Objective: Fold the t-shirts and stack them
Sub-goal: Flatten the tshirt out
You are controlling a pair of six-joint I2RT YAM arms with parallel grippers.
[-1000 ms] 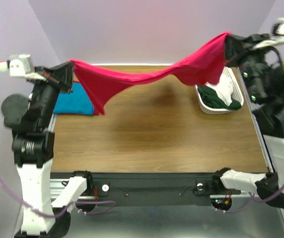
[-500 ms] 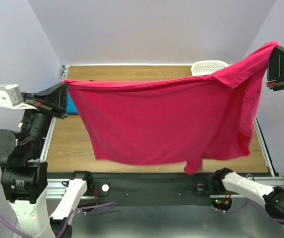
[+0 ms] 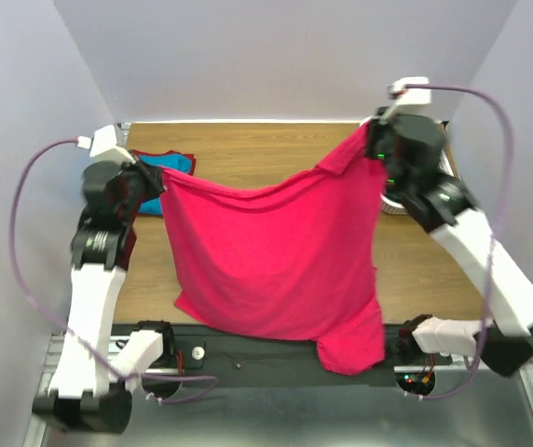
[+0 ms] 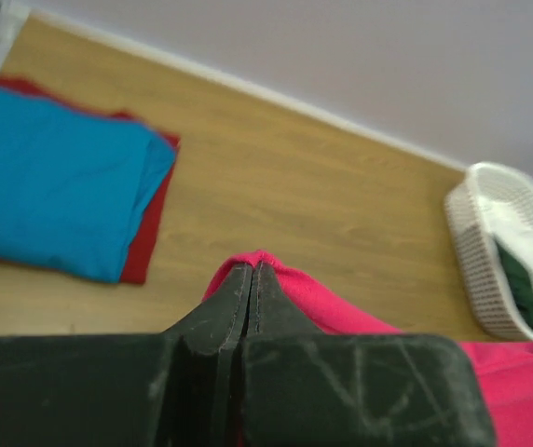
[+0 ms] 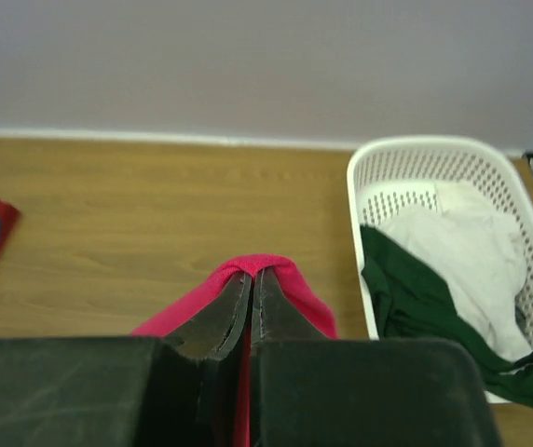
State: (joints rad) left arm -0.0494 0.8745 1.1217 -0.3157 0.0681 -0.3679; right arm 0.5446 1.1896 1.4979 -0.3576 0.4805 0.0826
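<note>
**Pink shirt pinched at both ends, hanging**

We have the left gripper (image 4: 252, 271) clamped flat on a fold of the crimson-pink t-shirt (image 3: 276, 265). The right gripper (image 5: 252, 276) has it the same way, with fabric poking out past both tips. Shirt sags between the two claws and drapes below them, hem over the near edge of the table (image 3: 266, 149). Turquoise-blue t-shirt (image 4: 52, 200) lies folded ahead-left of the left claw, on top of the dark red t-shirt (image 4: 139, 261). White basket (image 5: 430, 154) sits ahead-right of the right claw.

No legible text, label, brand, number or sign anywhere in these views.
</note>
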